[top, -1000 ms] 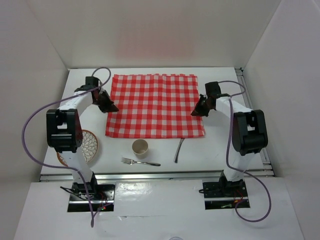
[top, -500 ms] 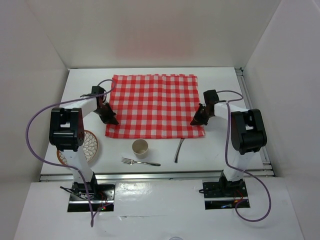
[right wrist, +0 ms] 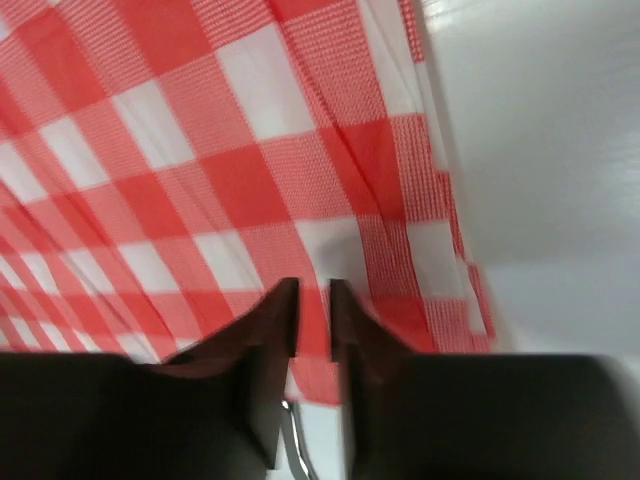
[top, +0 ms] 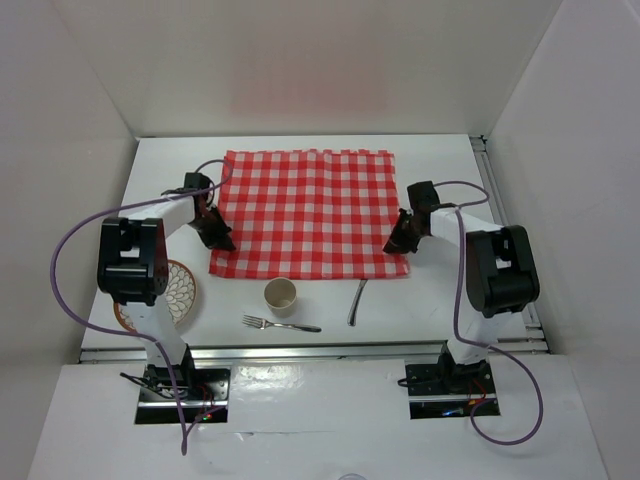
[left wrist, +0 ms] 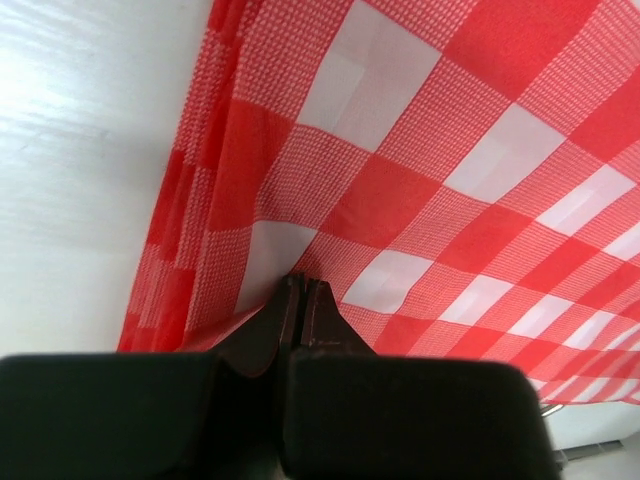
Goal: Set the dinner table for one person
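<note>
The red-and-white checked cloth (top: 308, 212) lies flat on the white dinner table (top: 430, 300). My left gripper (top: 222, 243) is at the cloth's near left edge; in the left wrist view (left wrist: 303, 282) its jaws are pressed together on the cloth (left wrist: 420, 170), which lies under the fingertips. My right gripper (top: 393, 245) is at the cloth's near right edge; in the right wrist view (right wrist: 313, 285) its jaws stand slightly apart, with the cloth (right wrist: 230, 150) showing through the gap.
A patterned plate (top: 182, 290) sits at the near left, partly under the left arm. A beige cup (top: 280, 296), a fork (top: 280, 324) and a second metal utensil (top: 357, 301) lie just near the cloth's front edge. White walls enclose the table.
Both grippers have come down and towards the arm bases along the cloth's side edges. The cloth's near edge has shifted slightly nearer. The right view is blurred by motion.
</note>
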`<move>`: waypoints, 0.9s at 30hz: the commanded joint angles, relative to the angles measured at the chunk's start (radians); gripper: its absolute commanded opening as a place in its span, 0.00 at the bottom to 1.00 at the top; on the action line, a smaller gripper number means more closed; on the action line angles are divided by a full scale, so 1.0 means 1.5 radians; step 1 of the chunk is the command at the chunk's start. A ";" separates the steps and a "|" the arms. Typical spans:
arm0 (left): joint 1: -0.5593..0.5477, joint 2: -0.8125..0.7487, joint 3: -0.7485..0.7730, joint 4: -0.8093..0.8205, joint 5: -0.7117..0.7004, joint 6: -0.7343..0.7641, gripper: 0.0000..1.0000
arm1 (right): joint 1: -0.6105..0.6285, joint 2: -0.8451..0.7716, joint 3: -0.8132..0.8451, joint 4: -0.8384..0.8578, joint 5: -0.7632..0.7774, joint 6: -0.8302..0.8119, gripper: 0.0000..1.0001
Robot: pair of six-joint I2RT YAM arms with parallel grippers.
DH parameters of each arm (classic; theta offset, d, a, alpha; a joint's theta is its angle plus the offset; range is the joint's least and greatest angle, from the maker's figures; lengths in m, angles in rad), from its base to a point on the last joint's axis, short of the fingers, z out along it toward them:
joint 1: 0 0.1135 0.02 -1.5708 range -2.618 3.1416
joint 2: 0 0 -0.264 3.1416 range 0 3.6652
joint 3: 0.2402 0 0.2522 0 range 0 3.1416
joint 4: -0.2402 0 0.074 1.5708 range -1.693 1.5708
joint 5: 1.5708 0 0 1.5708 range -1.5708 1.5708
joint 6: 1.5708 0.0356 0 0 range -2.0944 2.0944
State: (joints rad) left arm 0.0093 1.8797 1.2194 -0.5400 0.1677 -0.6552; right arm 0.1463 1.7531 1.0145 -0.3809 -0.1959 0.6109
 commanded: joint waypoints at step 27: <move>-0.002 -0.275 0.225 -0.161 -0.061 0.035 0.51 | 0.539 -0.018 0.294 -0.184 0.060 -0.122 0.90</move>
State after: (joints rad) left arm -0.0025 1.4914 1.5341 -0.7696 0.0956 -0.6243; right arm 0.9077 1.6886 1.3842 -0.6228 -0.1646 0.4435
